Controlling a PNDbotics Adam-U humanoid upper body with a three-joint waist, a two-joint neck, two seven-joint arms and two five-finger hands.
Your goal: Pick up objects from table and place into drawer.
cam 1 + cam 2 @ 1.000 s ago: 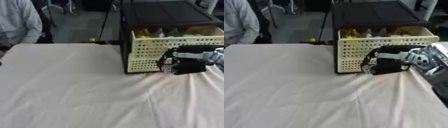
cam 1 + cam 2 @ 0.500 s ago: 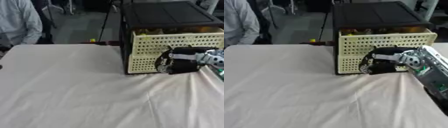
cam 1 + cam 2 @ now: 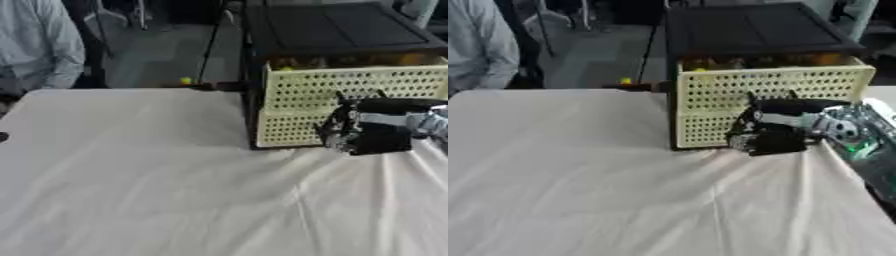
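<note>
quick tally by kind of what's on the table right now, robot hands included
Black cabinet: 1
Cream perforated drawers: 2
Robot right hand, resting against the drawer fronts: 1
White tablecloth: 1
Total: 5
The things inside the upper drawer are too hidden to count; the left hand is out of view.

- I have the cabinet (image 3: 754, 32) at the far right of the table (image 3: 579, 190).
- Its upper perforated drawer (image 3: 772, 95) juts toward me from the cabinet's front, small objects (image 3: 754, 62) inside.
- My right hand (image 3: 767, 132) is against the drawers' front face, low down, just above the tablecloth.
</note>
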